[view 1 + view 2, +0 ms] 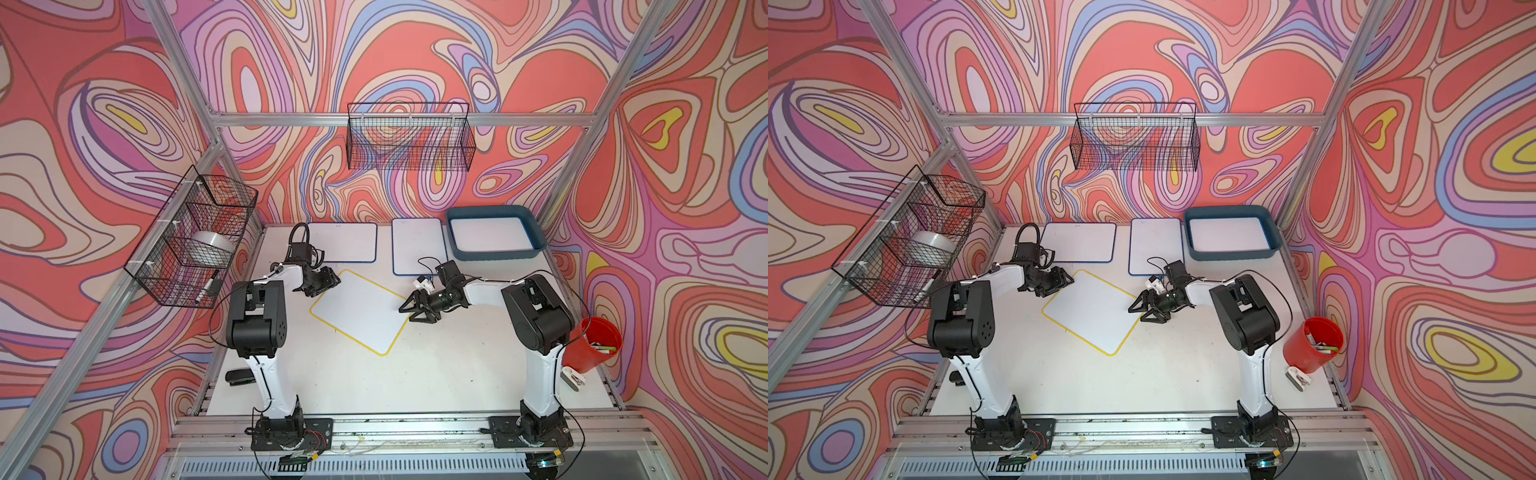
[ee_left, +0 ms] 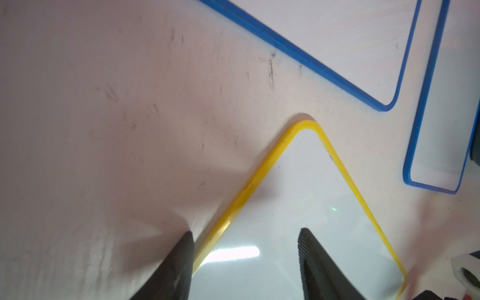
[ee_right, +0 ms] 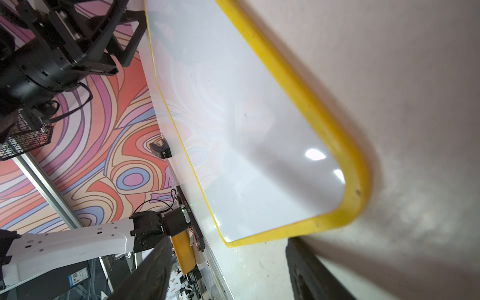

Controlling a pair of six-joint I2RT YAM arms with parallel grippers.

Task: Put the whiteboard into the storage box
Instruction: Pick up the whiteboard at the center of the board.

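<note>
A yellow-framed whiteboard [image 1: 361,311] [image 1: 1092,309] lies turned at an angle in the middle of the table. My left gripper [image 1: 332,284] [image 2: 245,232] is open at the board's left corner; one finger [image 2: 181,257] rests on the table just outside the yellow edge and one finger [image 2: 311,254] is over the white face. My right gripper [image 1: 409,313] [image 3: 228,240] is open and turned sideways at the board's right corner [image 3: 355,181], holding nothing. The teal-blue storage box [image 1: 536,232] [image 1: 1273,230] stands at the back right with a white board [image 1: 490,235] lying inside it.
Two blue-framed whiteboards [image 1: 345,243] [image 1: 419,245] lie flat at the back, left of the box. Wire baskets hang on the left wall [image 1: 195,245] and the back wall [image 1: 409,137]. A red cup [image 1: 594,345] of markers stands at the right edge. A black object [image 1: 239,376] lies front left.
</note>
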